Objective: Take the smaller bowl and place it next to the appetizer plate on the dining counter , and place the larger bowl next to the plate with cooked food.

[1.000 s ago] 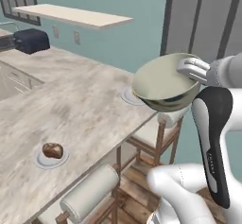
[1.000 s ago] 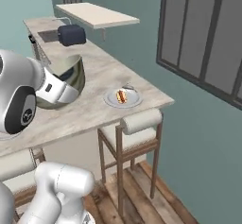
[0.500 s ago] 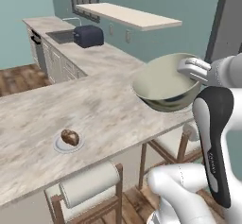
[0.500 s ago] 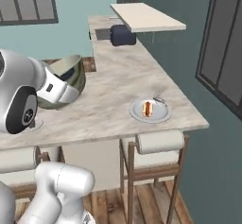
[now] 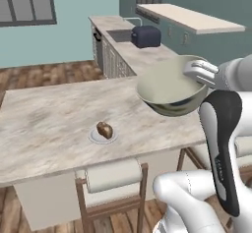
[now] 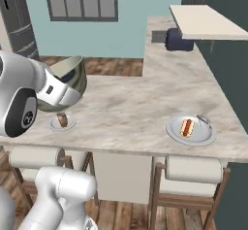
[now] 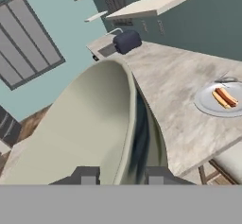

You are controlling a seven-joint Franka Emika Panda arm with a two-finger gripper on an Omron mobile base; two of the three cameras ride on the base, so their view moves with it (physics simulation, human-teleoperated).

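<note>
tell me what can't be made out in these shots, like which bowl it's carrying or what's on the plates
- Bowl in the claw: no twin bowl to compare with, so smaller or larger is unclear.
- Food on the small plate: a small brown lump in the left base view; partly behind the bowl in the right base view.
- Hot dog plate: cut by the hand view's right edge; the thin object at its rim is too small to name.
- Fingertips: the bowl wall covers them in the hand view.

— What is seen of the room?
— Teal walls (image 5: pixel 59 40) and a wooden plank floor (image 5: pixel 44 72) are seen. A barred window (image 6: pixel 80 0) is set in the far wall.
— And the furniture?
— A pale shelf (image 6: pixel 203 23) is fixed high on the wall, and wooden stools (image 6: pixel 186 175) are placed below.
</note>
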